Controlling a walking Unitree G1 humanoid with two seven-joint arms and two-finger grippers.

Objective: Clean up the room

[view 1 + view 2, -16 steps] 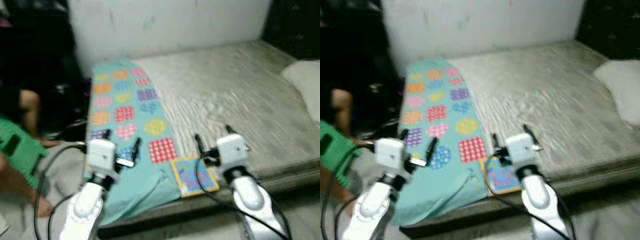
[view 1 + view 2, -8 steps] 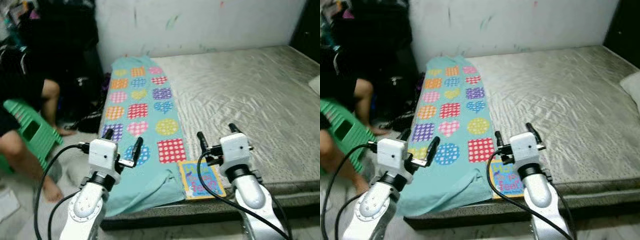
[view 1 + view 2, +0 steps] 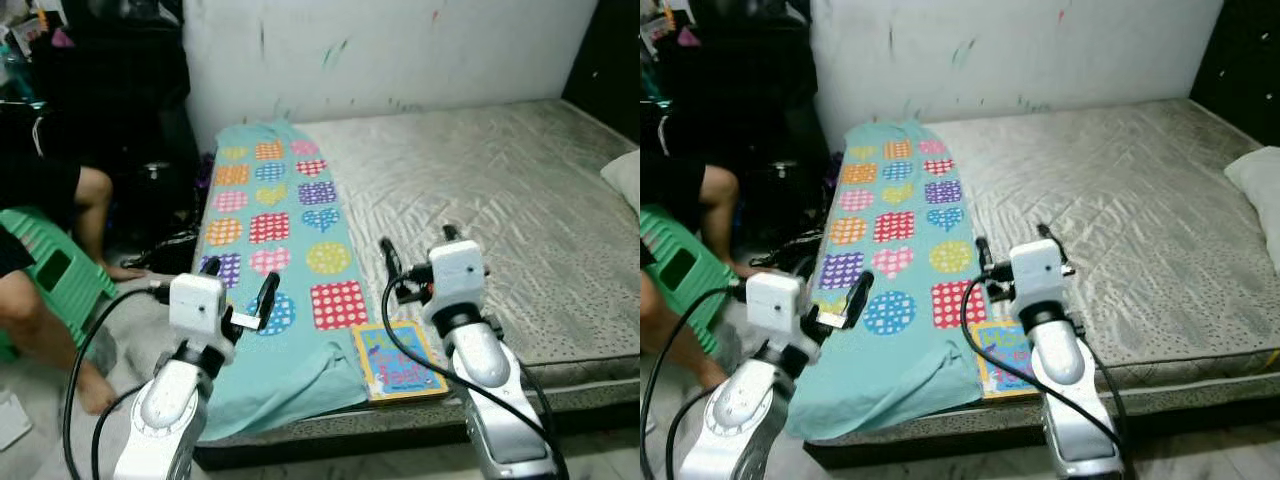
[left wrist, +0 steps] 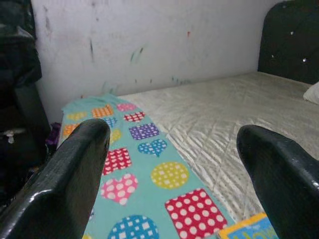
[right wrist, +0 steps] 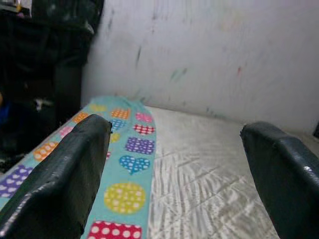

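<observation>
A teal blanket (image 3: 268, 230) with coloured dotted hearts and squares lies along the left side of the mattress (image 3: 500, 210), its near end hanging over the edge. A picture book (image 3: 397, 360) with a yellow border rests at the mattress's front edge, right of the blanket. My left gripper (image 3: 238, 282) is open above the blanket's near end. My right gripper (image 3: 417, 246) is open over the mattress, just beyond the book. Neither holds anything. The blanket (image 4: 149, 164) and a corner of the book (image 4: 246, 226) lie ahead of the left fingers.
A person (image 3: 45, 250) sits on a green stool (image 3: 55, 270) at the left, bare legs on the floor. Dark bags (image 3: 150, 120) stand against the marked white wall (image 3: 400, 50). A white pillow (image 3: 625, 180) lies at the right edge.
The camera has swung and steadied, so the blur is gone and the scene has shifted. Both grippers stay open above the bed's front edge.
</observation>
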